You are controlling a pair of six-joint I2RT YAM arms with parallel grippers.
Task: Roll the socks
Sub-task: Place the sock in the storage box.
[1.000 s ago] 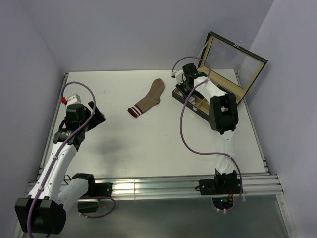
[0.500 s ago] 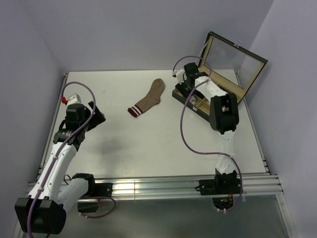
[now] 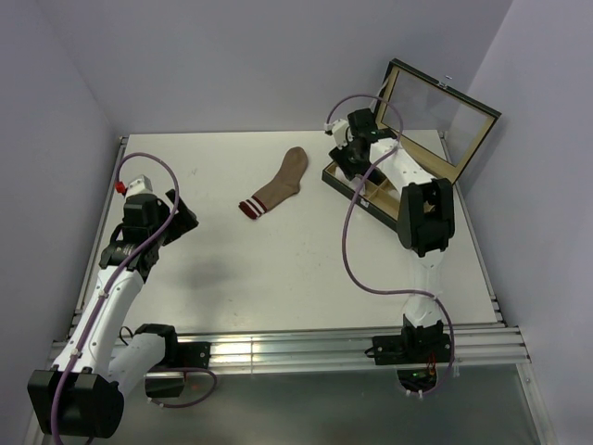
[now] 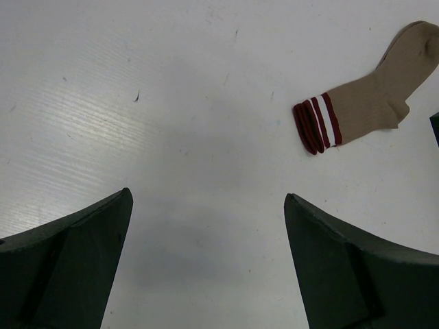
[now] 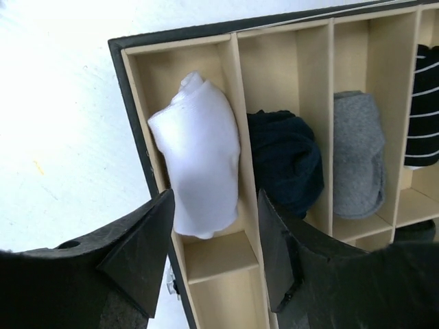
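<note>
The tan-brown sock [image 3: 278, 184] lies flat on the table's far middle, its dark red-and-white cuff [image 4: 316, 125] toward the near left. A rolled white sock [image 5: 199, 152] sits in the leftmost compartment of the box [image 5: 136, 123]; no cuff stripes show on it. My right gripper [image 5: 215, 212] is open just above that compartment, its fingers on either side of the roll's near end, holding nothing. My left gripper [image 4: 206, 212] is open and empty above bare table at the left, well short of the tan sock.
The box [image 3: 345, 184] has an open lid [image 3: 435, 116] leaning back at the far right. Other compartments hold a black roll [image 5: 285, 159], a grey roll [image 5: 358, 153] and a striped roll [image 5: 424, 110]. Grey walls enclose the table.
My right gripper has lifted over the box. The left arm and the tan sock have not moved.
</note>
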